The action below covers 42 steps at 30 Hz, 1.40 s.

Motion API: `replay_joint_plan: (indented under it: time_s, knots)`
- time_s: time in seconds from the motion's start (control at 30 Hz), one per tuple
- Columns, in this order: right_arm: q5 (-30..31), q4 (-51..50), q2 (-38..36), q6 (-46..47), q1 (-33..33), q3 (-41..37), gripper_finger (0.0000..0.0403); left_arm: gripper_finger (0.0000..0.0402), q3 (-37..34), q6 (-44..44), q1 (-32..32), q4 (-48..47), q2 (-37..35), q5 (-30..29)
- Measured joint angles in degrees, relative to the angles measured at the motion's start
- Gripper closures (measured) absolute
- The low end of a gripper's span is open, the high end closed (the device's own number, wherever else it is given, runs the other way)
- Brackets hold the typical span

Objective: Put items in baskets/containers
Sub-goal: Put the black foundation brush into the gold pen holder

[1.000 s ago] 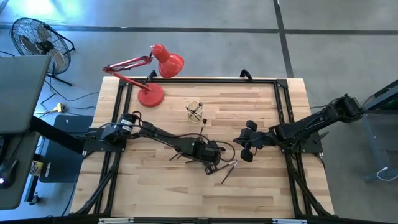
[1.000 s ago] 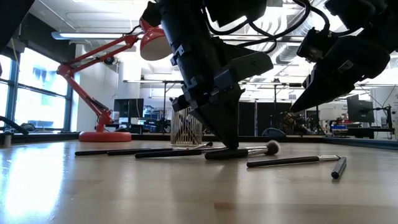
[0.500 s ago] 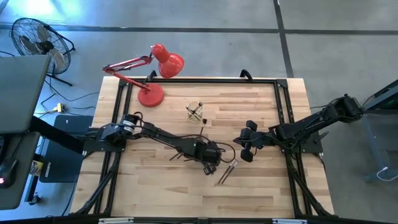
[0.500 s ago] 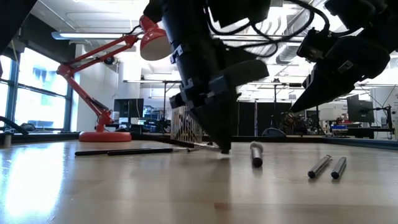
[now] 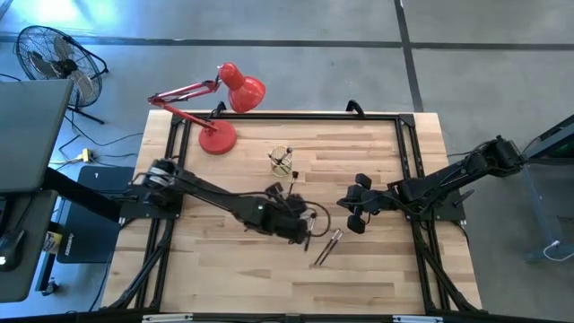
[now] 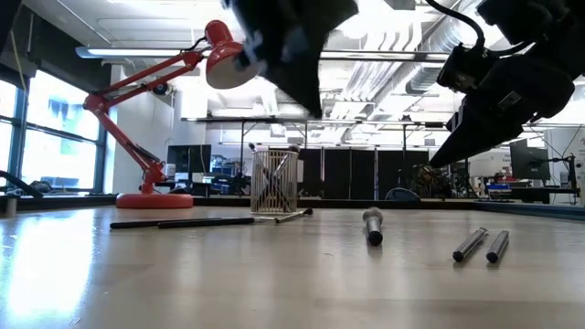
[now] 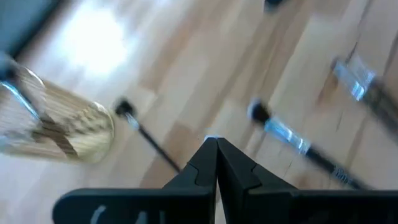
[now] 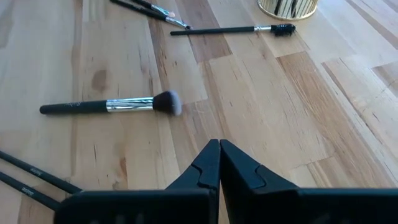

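Several thin dark brushes lie flat on the wooden table. A fluffy-tipped one (image 8: 112, 106) lies in front of my right gripper, a pair (image 5: 326, 248) near the middle, and others (image 6: 183, 222) toward the left. The clear ribbed cup (image 5: 282, 161) stands upright at centre-far, with dark handles inside it. My left gripper (image 7: 216, 146) is shut and raised above the brushes at table centre (image 5: 300, 229); I see nothing between its fingers. My right gripper (image 8: 219, 146) is shut and hovers right of centre (image 5: 352, 215), above the table.
A red desk lamp (image 5: 218, 136) stands at the far-left corner, its arm and shade reaching toward the cup. A dark frame (image 5: 408, 152) runs around the table edges. Bare wood lies along the near side.
My left gripper, shut with its tips down on the table among the brushes, has risen well clear and shifted slightly toward the far side. Before that, the brushes beside its tips swung about on the table: the fluffy one and another now point toward the near edge.
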Motion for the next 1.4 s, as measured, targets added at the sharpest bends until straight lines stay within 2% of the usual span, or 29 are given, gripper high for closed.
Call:
replay_joint_plan:
  time_s: [0.13, 0.2, 0.3, 0.53, 0.63, 0.73, 0.87, 1.07, 1.2, 1.4]
  knots:
    - [0.0, -0.1, 0.0, 0.1, 0.0, 0.0, 0.0397, 0.0401, -6.9, 0.0, -0.8, 3.2, -5.7, -3.7]
    - [0.0, 0.0, 0.0, 0.1, 0.0, 0.0, 0.0397, 0.0401, -12.2, 0.1, -0.7, 10.2, -9.1, -4.0]
    - [0.0, 0.1, 0.0, 0.1, 0.0, 0.0, 0.0399, 0.0401, -24.0, 1.7, 0.0, 23.3, -15.1, -3.0]
    - [0.0, 0.9, 0.0, 0.1, 0.0, 0.0, 0.0399, 0.0401, -54.5, 16.5, 4.6, 82.0, -24.3, 5.6]
    - [1.3, 1.3, 0.0, 0.1, 0.0, 0.0, 0.04, 0.0401, -64.6, 23.0, 8.0, 107.7, -24.3, 9.9]
    - [3.1, 1.9, 0.0, -0.6, 0.1, 0.0, 0.0401, 0.0401, -70.2, 26.8, 12.4, 124.6, -22.0, 14.3]
    - [4.0, 2.2, 0.0, -1.5, 0.1, 0.0, 0.0398, 0.0401, -71.8, 27.5, 18.7, 131.8, -20.3, 21.7]
    - [6.0, 2.1, 0.0, -3.1, 0.0, 0.0, 0.0399, 0.0401, -68.6, 27.6, 25.3, 131.7, -20.2, 29.8]
    - [7.2, 2.2, 0.0, -3.5, 0.0, 0.0, 0.0401, 0.0401, -66.6, 27.8, 28.2, 130.6, -20.2, 32.7]
    - [7.4, 2.4, 0.0, -4.2, 0.0, 0.0, 0.0397, 0.0401, -63.6, 27.8, 31.2, 123.6, -20.2, 33.1]
